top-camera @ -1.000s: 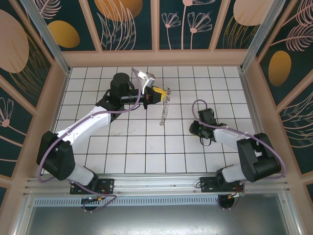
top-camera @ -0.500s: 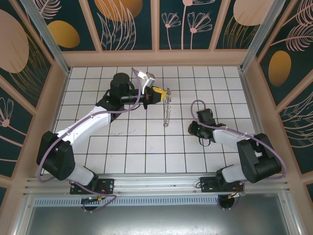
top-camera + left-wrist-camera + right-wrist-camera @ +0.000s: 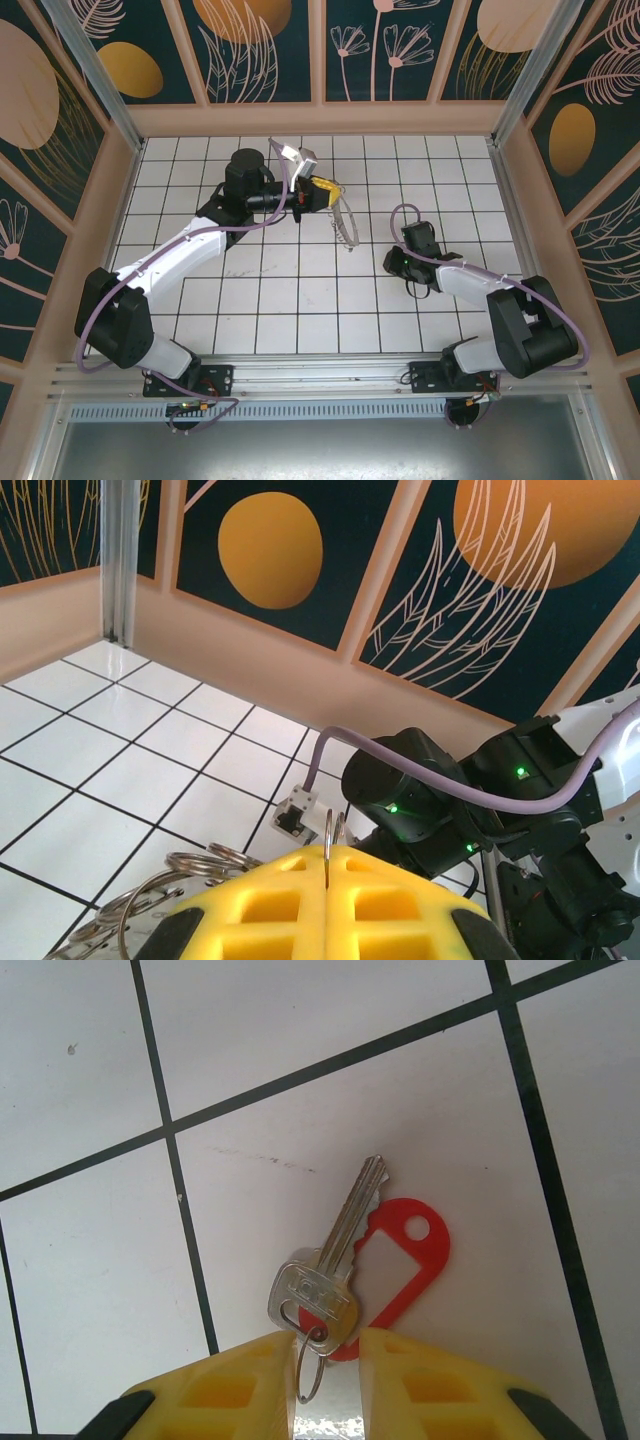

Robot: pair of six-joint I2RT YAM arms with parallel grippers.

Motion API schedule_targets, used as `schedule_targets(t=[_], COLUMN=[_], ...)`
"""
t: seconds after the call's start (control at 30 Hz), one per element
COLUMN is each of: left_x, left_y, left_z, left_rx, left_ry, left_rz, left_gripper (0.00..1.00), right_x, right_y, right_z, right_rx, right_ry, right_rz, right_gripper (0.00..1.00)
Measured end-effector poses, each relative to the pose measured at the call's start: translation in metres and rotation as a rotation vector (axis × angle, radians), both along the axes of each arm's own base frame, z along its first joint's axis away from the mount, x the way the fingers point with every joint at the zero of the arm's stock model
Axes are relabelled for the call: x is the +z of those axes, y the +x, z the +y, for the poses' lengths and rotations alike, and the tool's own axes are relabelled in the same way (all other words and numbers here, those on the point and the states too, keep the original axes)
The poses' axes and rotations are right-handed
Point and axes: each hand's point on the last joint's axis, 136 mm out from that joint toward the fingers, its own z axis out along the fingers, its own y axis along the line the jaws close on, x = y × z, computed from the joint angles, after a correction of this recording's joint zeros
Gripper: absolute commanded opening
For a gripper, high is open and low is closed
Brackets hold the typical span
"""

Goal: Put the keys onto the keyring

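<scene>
My left gripper [image 3: 322, 190] hovers over the back middle of the tiled floor, its yellow fingers shut on one thin wire of the keyring [image 3: 347, 225]. The keyring hangs from it as a pale loop of small silvery rings slanting down to the right. In the left wrist view the wire stands pinched in the left gripper [image 3: 328, 852], with several rings [image 3: 190, 865] bunched lower left. My right gripper [image 3: 392, 263] sits low, just right of the loop's end. The keys [image 3: 322, 1278], a silver key with a red tag [image 3: 405, 1260], lie on the tiles at the right gripper's still-open fingers, a small split ring in the gap.
White tiled floor [image 3: 280, 300] spreads in front of both grippers. A beige back wall [image 3: 320, 118] and patterned side panels close the cell. My right arm's dark wrist [image 3: 450, 800] and its purple cable sit close ahead of the left gripper.
The keyring's hanging end has swung to the right, toward the right gripper. The right gripper has crept slightly left. The left gripper has stayed put.
</scene>
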Motion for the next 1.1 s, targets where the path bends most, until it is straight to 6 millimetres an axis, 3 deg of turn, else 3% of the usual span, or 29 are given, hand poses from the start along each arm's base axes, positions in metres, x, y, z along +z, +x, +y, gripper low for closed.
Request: schedule_targets(t=[0.27,0.5,0.6,0.8,0.93,1.1], left_x=[0.002,0.003,0.004,0.004,0.004,0.004], left_y=[0.000,-0.001,-0.002,-0.002,-0.002,-0.002], left_z=[0.000,-0.001,-0.001,-0.001,-0.001,-0.001], left_rx=[0.000,-0.011,-0.013,-0.014,-0.014,-0.014], left_ry=[-0.007,-0.011,-0.012,-0.013,-0.013,-0.012], left_rz=[-0.007,-0.010,-0.011,-0.011,-0.011,-0.011], left_gripper=[0.00,0.00,0.00,0.00,0.00,0.00], right_x=[-0.005,-0.008,-0.007,-0.003,0.023,0.094], right_y=[-0.002,-0.003,-0.002,-0.001,0.004,0.030], right_z=[0.000,0.000,0.001,0.002,0.005,0.014], right_rx=[0.002,0.003,0.004,0.010,0.036,0.075], right_ry=[-0.007,-0.009,-0.004,-0.002,0.048,0.189], right_rz=[0.017,0.025,0.020,0.007,-0.036,-0.204], right_gripper=[0.21,0.10,0.00,0.00,0.00,0.00])
